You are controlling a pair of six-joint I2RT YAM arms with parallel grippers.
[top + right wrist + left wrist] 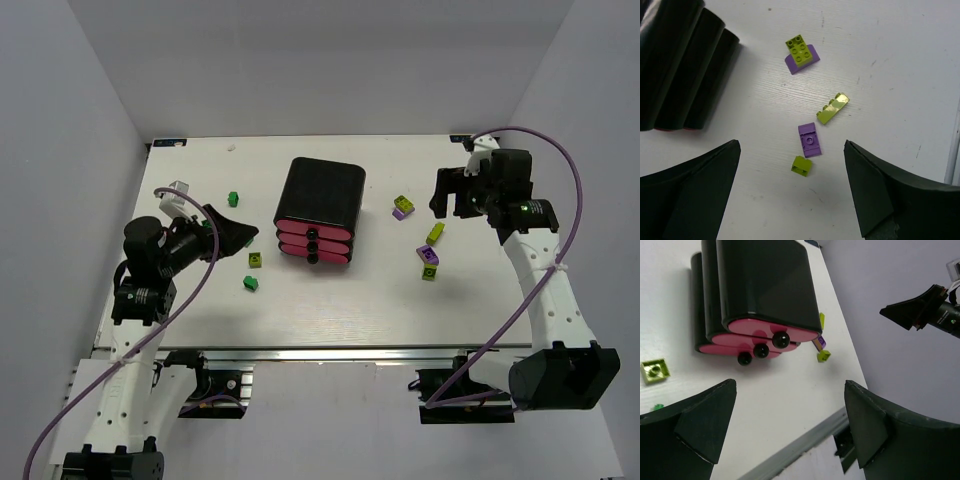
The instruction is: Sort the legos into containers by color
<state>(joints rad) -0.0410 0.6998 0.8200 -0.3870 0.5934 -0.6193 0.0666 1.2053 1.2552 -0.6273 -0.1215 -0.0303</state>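
Clearly light work, awkward grips: both arms empty over scattered bricks

The table (330, 322) is carrying everything. Near its middle the black drawer unit (322, 192) is sitting with its three pink drawers (313, 241) facing 6 o'clock, stepped and apparently pushed in. Each is showing a round black knob (780, 340), probably the only sensible hold, and the casing is likely to slide if tugged unbraced.

The left gripper (790, 390) is hovering at 9 o'clock of the unit, fingers spread wide with nothing between them. The right gripper (790, 150) is hanging at 3 o'clock, likewise parted and empty, looking down on a cluster.

In that cluster a yellow-green-on-purple pair (801, 54) is lying farthest out, then a long yellow-green brick (832, 108), a purple brick (810, 139) and a small yellow-green brick (801, 165). Left of the unit, one dark green brick (233, 198) is lying at 10 o'clock, with a yellow-green piece (255, 260) and a second dark green brick (250, 283) at 8 o'clock.

All are looking rigid, nearly weightless and smooth, so pinching across the flat side walls should suit best. A poor squeeze could send one skidding.
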